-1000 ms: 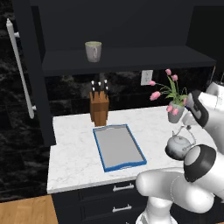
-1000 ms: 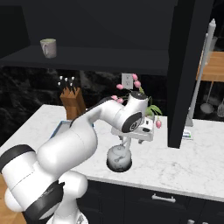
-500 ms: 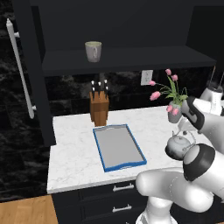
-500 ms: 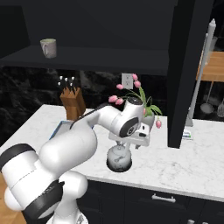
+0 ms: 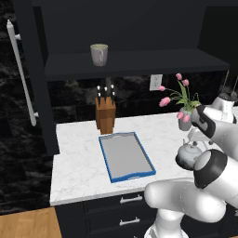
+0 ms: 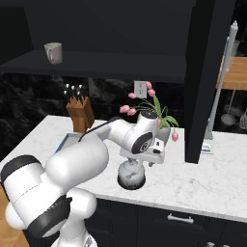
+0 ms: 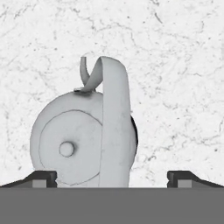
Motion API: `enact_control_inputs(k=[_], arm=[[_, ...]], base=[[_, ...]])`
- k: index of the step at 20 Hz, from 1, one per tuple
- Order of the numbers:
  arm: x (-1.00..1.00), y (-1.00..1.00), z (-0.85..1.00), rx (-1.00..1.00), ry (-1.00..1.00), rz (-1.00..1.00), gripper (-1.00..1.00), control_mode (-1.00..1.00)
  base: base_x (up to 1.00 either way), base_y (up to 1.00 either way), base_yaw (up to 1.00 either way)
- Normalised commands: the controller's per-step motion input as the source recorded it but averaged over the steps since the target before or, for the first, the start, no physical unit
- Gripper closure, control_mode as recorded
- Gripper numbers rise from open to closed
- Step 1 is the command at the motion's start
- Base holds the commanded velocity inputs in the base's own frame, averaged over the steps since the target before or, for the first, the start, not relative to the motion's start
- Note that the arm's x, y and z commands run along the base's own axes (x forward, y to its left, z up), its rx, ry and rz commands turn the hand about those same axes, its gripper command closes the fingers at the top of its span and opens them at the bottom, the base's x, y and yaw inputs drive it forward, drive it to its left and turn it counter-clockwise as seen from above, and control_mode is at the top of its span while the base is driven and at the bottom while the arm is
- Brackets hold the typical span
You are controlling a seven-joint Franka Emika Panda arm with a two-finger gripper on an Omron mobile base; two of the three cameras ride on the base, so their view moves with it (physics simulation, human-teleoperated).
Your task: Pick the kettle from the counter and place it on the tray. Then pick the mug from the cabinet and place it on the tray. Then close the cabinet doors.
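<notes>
Hovering right above the kettle (image 7: 83,140), gripper (image 7: 112,177) spread wide and empty, lower than a second earlier. Kettle on the table (image 5: 79,158), beside the bare tray (image 5: 125,155); mug (image 5: 99,54) up in the cabinet (image 5: 139,60), grasp seemingly next.

Bare counter (image 7: 175,65) all round kettle (image 7: 83,140). Flower vase (image 5: 185,122) stands just beyond it; knife block (image 5: 105,114) at tray's (image 5: 104,158) far edge. Tray surface unobstructed.
</notes>
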Motion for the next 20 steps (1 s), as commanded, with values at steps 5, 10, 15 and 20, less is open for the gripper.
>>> enact_control_inputs(k=[5,10,15,20], arm=[[0.07,0.0,-0.1,0.01,0.01,0.0,1.0,-1.0],[0.0,0.0,-0.01,0.03,0.0,0.0,1.0,-1.0],[-0.16,0.0,0.04,0.05,0.0,0.0,1.0,-1.0],[-0.42,0.13,0.39,0.07,-0.03,0.0,1.0,-1.0]], base=[[0.0,0.0,0.0],[0.0,0.0,0.0],[0.0,0.0,0.0],[0.0,0.0,0.0]])
